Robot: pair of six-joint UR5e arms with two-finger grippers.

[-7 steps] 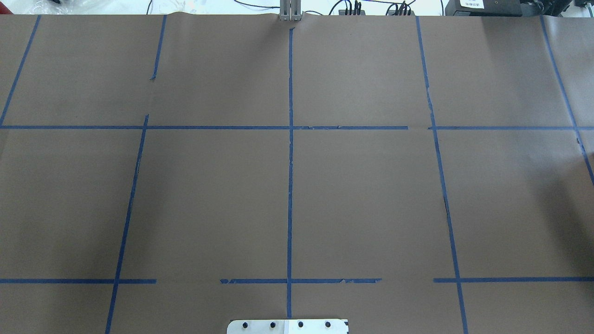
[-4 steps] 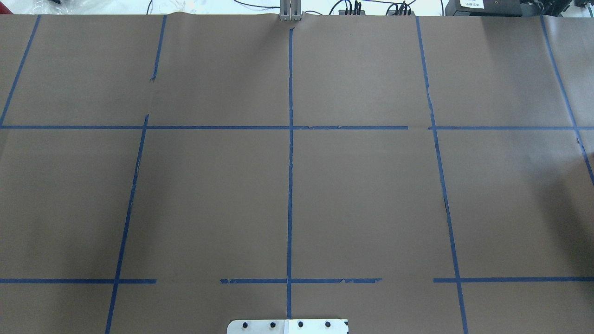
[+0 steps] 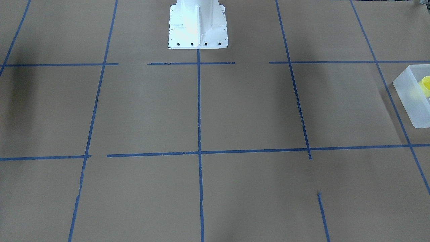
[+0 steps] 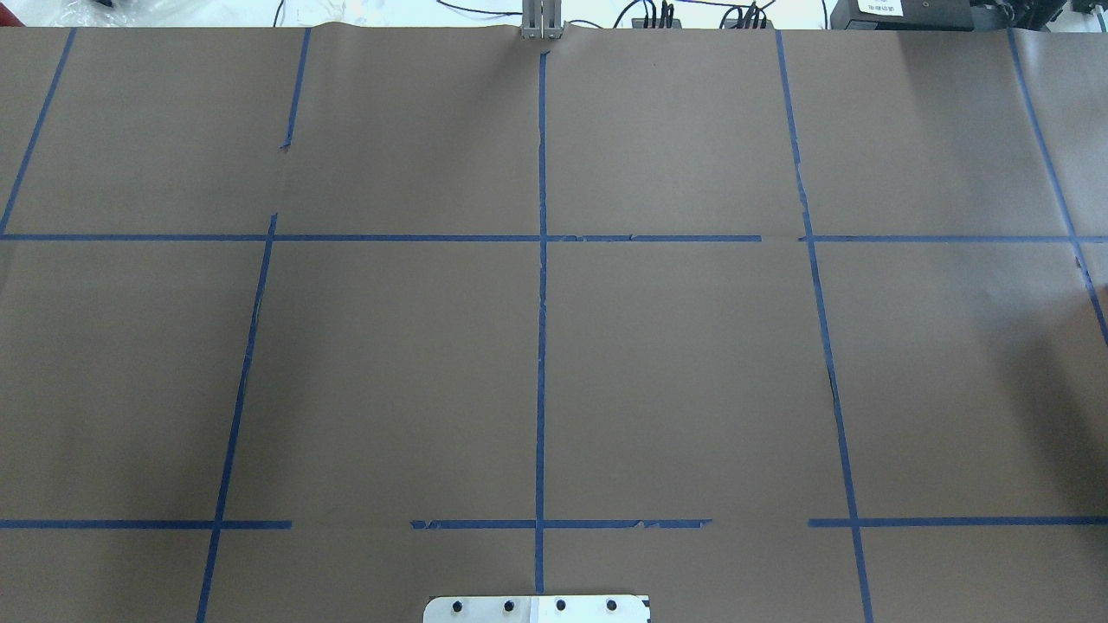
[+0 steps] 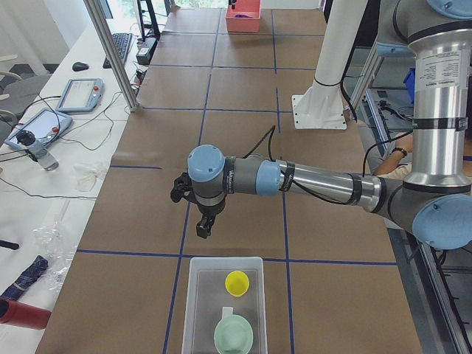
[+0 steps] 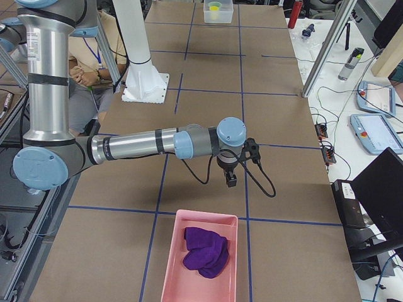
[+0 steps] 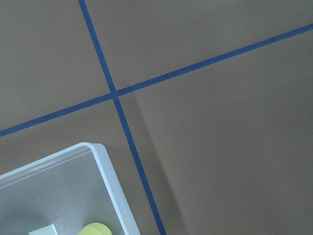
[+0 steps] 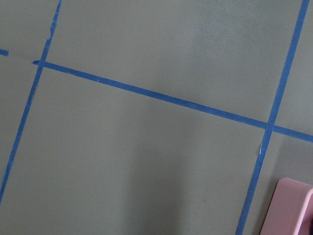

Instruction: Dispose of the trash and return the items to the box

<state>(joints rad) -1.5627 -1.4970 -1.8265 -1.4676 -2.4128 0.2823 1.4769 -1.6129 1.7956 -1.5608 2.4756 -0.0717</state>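
The frosted white box (image 5: 221, 302) stands at the table's left end. It holds the yellow cup (image 5: 237, 282) and the mint-green bowl (image 5: 234, 335). The box (image 3: 415, 97) and cup (image 3: 426, 85) also show at the front-facing view's right edge, and a box corner (image 7: 105, 166) with the cup's rim (image 7: 95, 229) shows in the left wrist view. My left gripper (image 5: 205, 225) hangs above the table just short of the box. My right gripper (image 6: 231, 179) hangs just short of a pink bin (image 6: 201, 258). I cannot tell whether either gripper is open or shut.
The pink bin at the table's right end holds a crumpled purple cloth (image 6: 204, 251); its corner shows in the right wrist view (image 8: 288, 205). The white robot base (image 3: 198, 25) stands at the table's near middle. Blue tape lines cross the brown paper.
Nothing on the table has moved in the overhead view. Only the faint shadow at the right edge has shifted a little.
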